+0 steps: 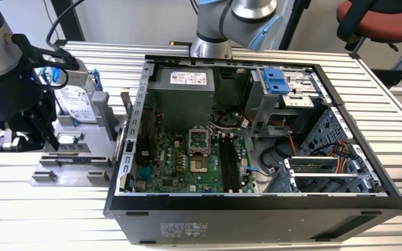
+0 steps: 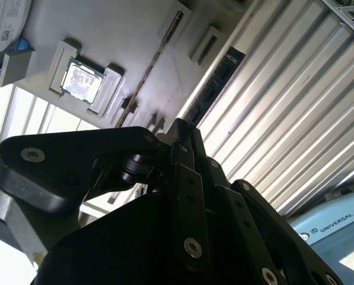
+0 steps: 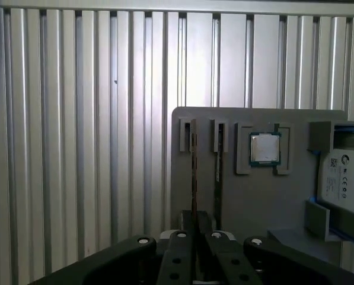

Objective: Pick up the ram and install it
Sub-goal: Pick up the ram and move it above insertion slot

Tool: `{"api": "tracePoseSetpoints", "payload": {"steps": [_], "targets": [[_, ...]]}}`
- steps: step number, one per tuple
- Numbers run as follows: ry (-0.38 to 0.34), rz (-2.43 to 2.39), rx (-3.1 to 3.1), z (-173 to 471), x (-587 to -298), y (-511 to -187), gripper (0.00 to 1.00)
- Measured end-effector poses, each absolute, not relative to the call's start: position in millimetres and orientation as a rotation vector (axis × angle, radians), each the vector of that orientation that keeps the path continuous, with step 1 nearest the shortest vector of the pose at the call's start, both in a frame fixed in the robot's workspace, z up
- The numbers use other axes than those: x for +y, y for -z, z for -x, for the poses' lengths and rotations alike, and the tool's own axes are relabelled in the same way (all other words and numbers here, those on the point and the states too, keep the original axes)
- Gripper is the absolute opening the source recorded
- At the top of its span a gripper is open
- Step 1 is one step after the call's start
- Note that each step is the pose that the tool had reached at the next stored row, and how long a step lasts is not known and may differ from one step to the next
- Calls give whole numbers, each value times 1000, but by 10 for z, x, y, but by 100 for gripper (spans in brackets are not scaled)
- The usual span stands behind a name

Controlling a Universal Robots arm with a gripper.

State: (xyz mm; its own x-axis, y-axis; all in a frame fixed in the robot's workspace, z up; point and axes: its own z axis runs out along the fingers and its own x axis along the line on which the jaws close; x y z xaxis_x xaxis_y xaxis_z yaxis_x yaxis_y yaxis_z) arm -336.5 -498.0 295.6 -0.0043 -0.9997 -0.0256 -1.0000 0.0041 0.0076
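The holder (image 3: 254, 202) carries 1 ram stick (image 3: 193, 172), 1 processor (image 3: 264, 148) and 1 hard drive (image 3: 345, 178). Just beside the holder stands 1 open computer case (image 1: 257, 209); well apart from the holder, 1 red chair (image 1: 382, 18).

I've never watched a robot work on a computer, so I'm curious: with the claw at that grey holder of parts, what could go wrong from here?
1. The thin, dark ram stick is held in the claw above the grey plastic holder. If the claw holds it too loosely, the stick might tilt.
2. A second stick stands in the holder below, so it could get bumped.
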Motion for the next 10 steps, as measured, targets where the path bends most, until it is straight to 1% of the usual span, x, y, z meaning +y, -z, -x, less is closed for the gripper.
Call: {"api": "tracePoseSetpoints", "payload": {"steps": [10], "targets": [[-37,2208,2217,3366,-4980,-3100,0]]}}
